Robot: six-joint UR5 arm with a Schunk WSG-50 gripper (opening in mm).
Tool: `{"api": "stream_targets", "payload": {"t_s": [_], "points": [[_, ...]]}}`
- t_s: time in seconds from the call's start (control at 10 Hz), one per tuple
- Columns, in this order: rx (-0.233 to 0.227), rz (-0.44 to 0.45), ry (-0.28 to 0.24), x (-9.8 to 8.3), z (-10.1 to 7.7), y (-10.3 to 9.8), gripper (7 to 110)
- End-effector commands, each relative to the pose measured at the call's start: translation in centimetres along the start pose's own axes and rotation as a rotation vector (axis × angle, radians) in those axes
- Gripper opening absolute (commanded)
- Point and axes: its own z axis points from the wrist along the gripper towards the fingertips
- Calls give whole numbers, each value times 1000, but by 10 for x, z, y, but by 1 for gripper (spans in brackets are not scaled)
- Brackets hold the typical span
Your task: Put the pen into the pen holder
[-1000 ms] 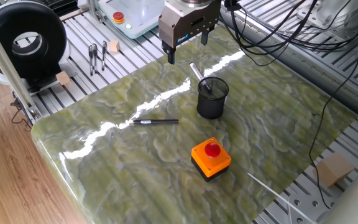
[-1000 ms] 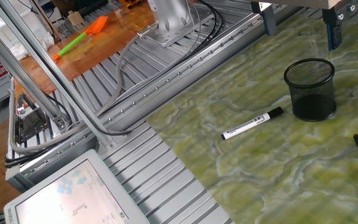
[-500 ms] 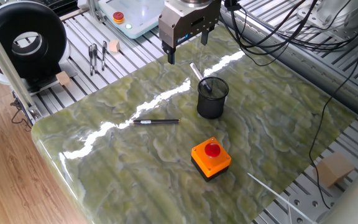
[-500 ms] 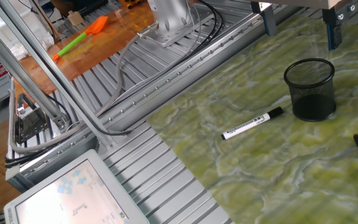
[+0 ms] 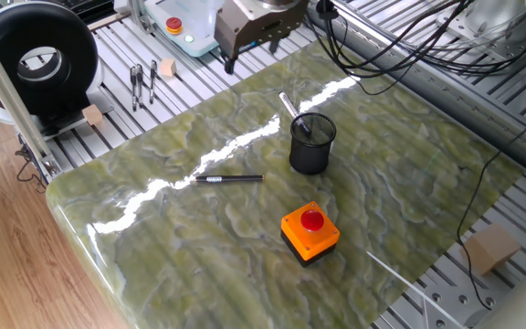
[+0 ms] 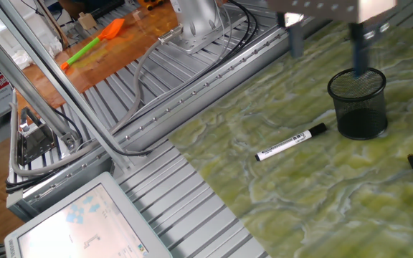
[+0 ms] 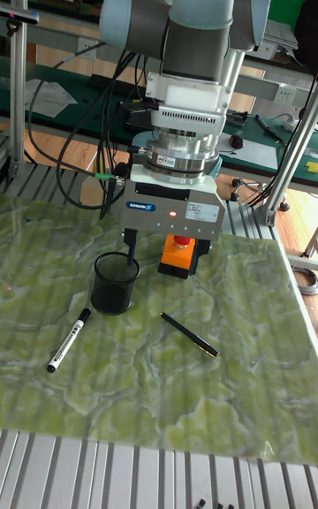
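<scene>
The other fixed view shows the gripper (image 6: 328, 44) has just shifted sideways, its fingers wide apart and empty. The pen (image 6: 291, 143) lies near the desk's edge, beside the pen holder (image 6: 357, 104), not yet grasped.

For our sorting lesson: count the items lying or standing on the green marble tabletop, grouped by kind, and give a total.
pens: 2 (white pen, black pen)
pen holder: 1
orange button box: 1
total: 4
</scene>
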Motion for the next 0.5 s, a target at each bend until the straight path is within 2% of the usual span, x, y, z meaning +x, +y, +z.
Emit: {"api": "stream_targets", "payload": {"t_s": [0.0,0.4], "points": [[-30,23,-76,-18,-3,7,7],[-19,12,-77,-18,3,4,7]]}}
